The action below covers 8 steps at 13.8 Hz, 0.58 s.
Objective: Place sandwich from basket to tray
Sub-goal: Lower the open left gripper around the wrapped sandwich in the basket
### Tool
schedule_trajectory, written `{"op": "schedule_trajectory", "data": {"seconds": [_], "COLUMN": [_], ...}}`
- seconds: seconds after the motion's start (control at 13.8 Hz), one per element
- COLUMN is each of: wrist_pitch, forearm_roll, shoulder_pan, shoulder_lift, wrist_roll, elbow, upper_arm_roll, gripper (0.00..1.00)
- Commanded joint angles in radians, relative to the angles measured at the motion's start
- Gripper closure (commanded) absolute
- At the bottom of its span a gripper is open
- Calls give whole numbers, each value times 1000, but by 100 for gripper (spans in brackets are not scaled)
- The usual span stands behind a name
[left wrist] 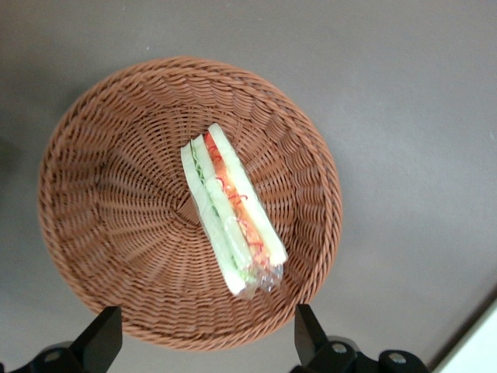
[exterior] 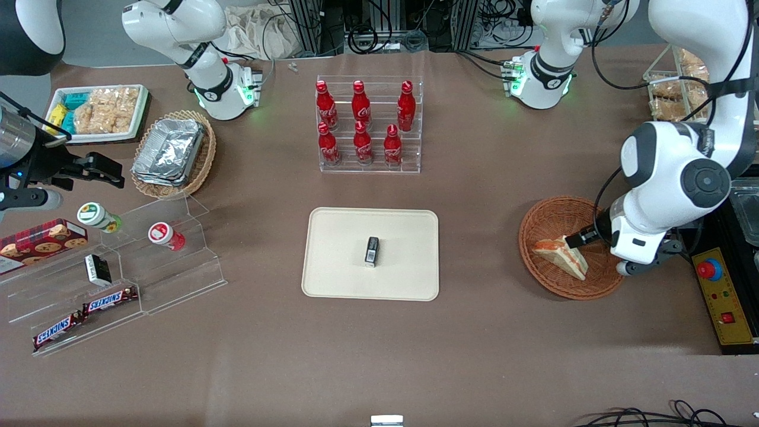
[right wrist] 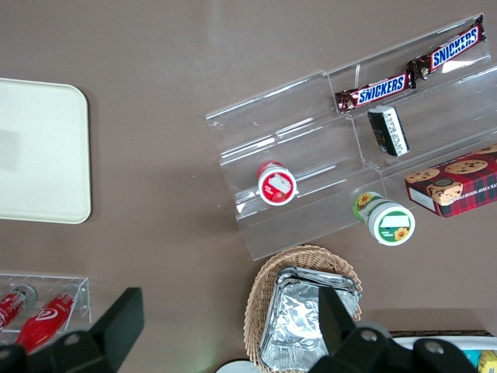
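Nothing is moved yet: the sandwich [left wrist: 231, 210] lies in the basket [left wrist: 101, 202], the gripper [left wrist: 203, 342] hovers above it, fingers spread wide and empty; the tray [exterior: 338, 261] waits toward the parked arm's end

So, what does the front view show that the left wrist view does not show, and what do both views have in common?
Only the front view shows the cream tray with a small black object on it, the rack of red cola bottles, and the working arm above the basket.

Only the left wrist view shows the sandwich's layers from above and both fingers of the open gripper clear of the sandwich.

Both show the sandwich lying in the reddish-brown wicker basket.
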Motion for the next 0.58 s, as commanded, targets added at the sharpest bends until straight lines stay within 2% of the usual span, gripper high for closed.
{"op": "schedule_trajectory", "data": {"seconds": [0.0,0.51], "wrist_pitch": [52,173], "forearm_roll": [-12,-7], "shoulder_pan": [-3,4], "shoulder_lift": [-6,23], "wrist_roll": [-97,-165], "elbow": [-53,-133], "upper_arm_roll": [7,10], "gripper": [0,0]}}
